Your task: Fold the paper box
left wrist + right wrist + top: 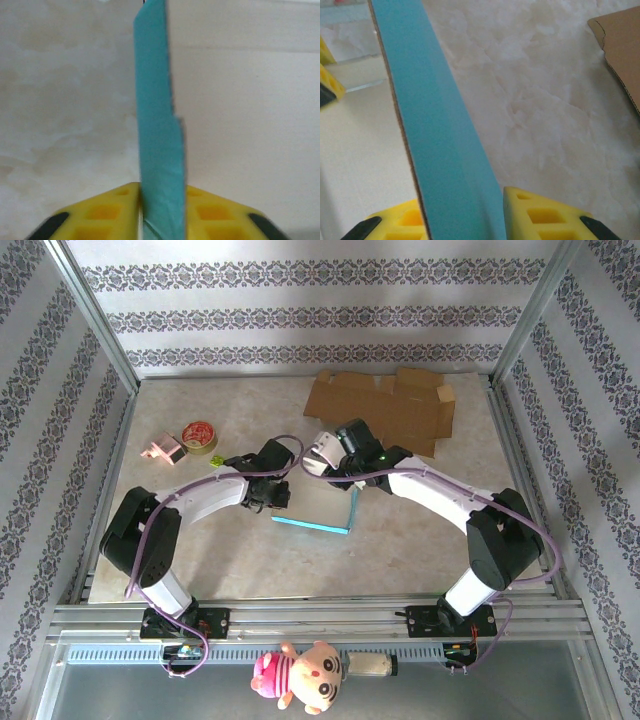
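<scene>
The paper box (318,506) lies mid-table, white inside with teal outer faces; its teal walls stand up along the near and right sides. My left gripper (272,496) is at the box's left side. In the left wrist view a teal wall (156,100) rises upright between the yellow fingers (105,212), which are opening. My right gripper (346,476) is at the box's far right corner. In the right wrist view a teal wall (427,110) runs between its yellow fingers (545,215), not yet clamped, with the white floor to the left.
A flat brown cardboard blank (385,405) lies at the back right, its edge near the right wrist (620,45). A tape roll (198,434) and a small pink object (162,450) sit at the left. A plush toy (305,675) rests below the front rail.
</scene>
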Motion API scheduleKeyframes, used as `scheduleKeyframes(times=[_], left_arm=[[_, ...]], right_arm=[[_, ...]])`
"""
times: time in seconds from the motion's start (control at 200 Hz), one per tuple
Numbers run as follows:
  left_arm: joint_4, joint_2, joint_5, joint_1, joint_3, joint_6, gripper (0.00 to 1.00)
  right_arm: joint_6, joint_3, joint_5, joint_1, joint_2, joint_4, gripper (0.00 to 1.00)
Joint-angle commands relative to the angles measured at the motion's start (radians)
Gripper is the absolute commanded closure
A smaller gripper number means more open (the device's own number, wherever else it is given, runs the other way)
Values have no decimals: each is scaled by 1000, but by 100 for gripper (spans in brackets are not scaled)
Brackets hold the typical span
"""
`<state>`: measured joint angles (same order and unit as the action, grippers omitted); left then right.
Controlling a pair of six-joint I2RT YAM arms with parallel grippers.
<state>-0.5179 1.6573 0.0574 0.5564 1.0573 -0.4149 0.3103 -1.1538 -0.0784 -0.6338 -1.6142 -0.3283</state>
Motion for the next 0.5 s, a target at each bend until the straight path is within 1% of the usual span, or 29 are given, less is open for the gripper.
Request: scheduleKeyframes(times=[0.0,0.12,0.22,0.385,0.495], left_arm=[[78,34,86,10,-33,16,70],[167,6,132,10,-94,-10,66],[244,-29,175,7,-142,-25,61],[246,-56,170,0,-151,-23,48],[291,-131,166,0,-181,-32,40]], right_arm=[[-40,26,-9,-17,3,15,70],[-43,34,-5,-17,0,15,70],[-45,37,-1,-17,0,14,70],[-43,37,1,-17,10,15,69],[-41,36,4,-18,11,11,69]])
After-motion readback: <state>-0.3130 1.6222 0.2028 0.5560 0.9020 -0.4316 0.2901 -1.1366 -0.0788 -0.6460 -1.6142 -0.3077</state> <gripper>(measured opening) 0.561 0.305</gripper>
